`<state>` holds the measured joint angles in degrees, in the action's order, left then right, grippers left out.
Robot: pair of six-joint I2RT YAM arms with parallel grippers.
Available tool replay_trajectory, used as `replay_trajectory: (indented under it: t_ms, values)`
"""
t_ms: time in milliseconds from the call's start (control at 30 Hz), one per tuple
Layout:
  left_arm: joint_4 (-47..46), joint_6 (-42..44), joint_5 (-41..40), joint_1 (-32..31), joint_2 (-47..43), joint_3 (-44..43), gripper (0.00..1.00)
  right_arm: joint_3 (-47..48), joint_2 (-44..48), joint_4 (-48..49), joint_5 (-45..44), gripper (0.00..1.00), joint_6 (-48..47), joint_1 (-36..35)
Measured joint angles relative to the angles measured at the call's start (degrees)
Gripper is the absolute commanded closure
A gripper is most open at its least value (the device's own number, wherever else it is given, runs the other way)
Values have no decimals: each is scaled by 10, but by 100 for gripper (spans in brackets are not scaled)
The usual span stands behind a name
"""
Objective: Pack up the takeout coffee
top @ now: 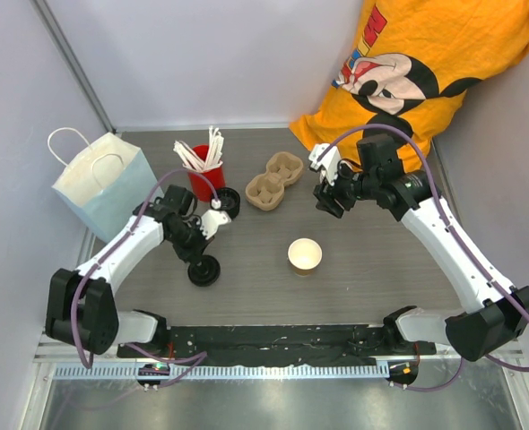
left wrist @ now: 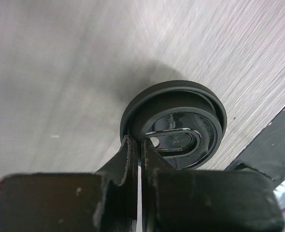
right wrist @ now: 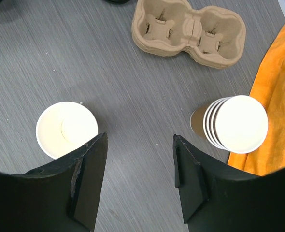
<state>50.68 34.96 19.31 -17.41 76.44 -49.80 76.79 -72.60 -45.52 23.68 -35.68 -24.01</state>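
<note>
At the black lid (left wrist: 181, 96) rim, left pincer (left wrist: 141, 145) tight; paper cup (top: 305, 254) well apart.

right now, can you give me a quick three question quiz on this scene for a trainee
1. Fill in: the right fingers stand ___, with nothing between them.
2. Which fingers pinch the lid: A left fingers, B right fingers, C neither?
3. True or false: the lid is already on the cup.

Key: 1 open; 2 A; 3 false
</note>
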Motion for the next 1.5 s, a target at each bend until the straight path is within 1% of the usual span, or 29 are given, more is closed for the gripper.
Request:
replay_trajectory:
  t_ms: [133,233,367,433,467,533,567,633,767,800,833,967,1133,1333,1500]
  values:
    - [20,-3,10,-7,-23,-64,100,0,6,-1,5,39,1,21]
    - [35,-5,7,-36,-33,-107,100,0,12,-4,27,38,7,71]
    - [45,-9,-20,-126,-28,-180,100,0,7,-30,87,37,14,184]
    - [46,-12,-35,-169,-12,-220,100,-4,6,-45,104,35,10,221]
    - [50,-13,-45,-199,7,-251,100,-14,9,-52,114,34,7,235]
    - [58,-12,-61,-236,49,-307,100,-39,22,-65,125,22,0,247]
    - [57,-12,-65,-249,69,-328,100,-51,30,-73,127,20,-3,251]
    - [66,-5,-79,-278,121,-378,100,-78,53,-86,127,18,-12,262]
    - [77,16,-99,-321,213,-452,100,-110,99,-101,120,17,-23,279]
    - [80,20,-103,-329,233,-468,100,-113,107,-103,118,3,-24,283]
    - [86,24,-104,-336,248,-482,100,-115,111,-103,118,0,-24,286]
    - [105,45,-105,-369,303,-541,100,-130,115,-100,119,0,-22,318]
    - [118,62,-92,-393,335,-583,100,-164,115,-98,121,0,-22,354]
    - [127,76,-81,-405,347,-590,100,-176,130,-89,126,0,-19,389]
    - [130,78,-76,-409,368,-600,100,-184,135,-70,125,0,-11,400]
